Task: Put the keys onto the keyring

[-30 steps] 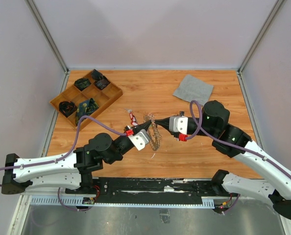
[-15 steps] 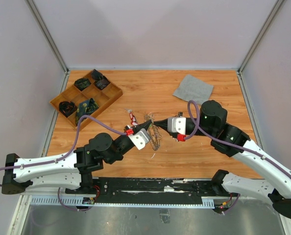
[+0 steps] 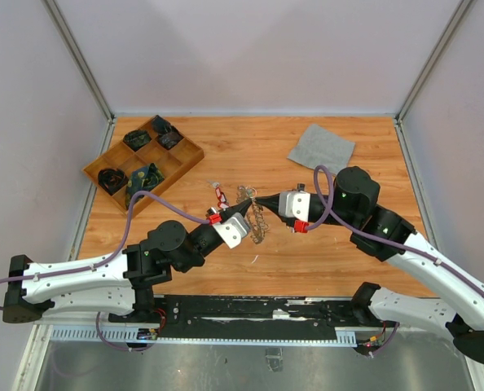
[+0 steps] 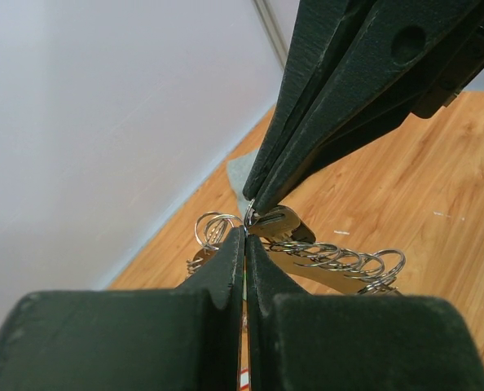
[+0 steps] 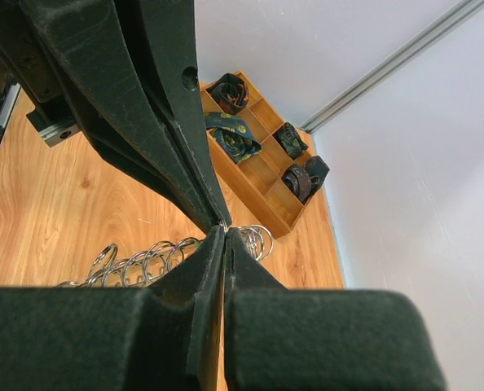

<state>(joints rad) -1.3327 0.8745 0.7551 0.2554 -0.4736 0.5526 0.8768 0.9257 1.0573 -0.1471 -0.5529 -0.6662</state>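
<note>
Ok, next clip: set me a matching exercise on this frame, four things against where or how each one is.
Things:
1. grey cloth
2. wooden tray
3. keyring
4. left pincer

Places or states:
A. shut, its tip close to the tip of the right pincer
B. far left of the table, dark items in its compartments
C. far right of the table, lying flat
D. mid-table, at the tips of both arms

Pairs: 1-C; 2-B; 3-D; 4-A

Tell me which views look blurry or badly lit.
Top external: evenly lit and sharp. Left wrist: the left gripper near the lens is soft, the keyring sharper. Right wrist: the right gripper fills the foreground, blurred; the wooden tray is crisp.
</note>
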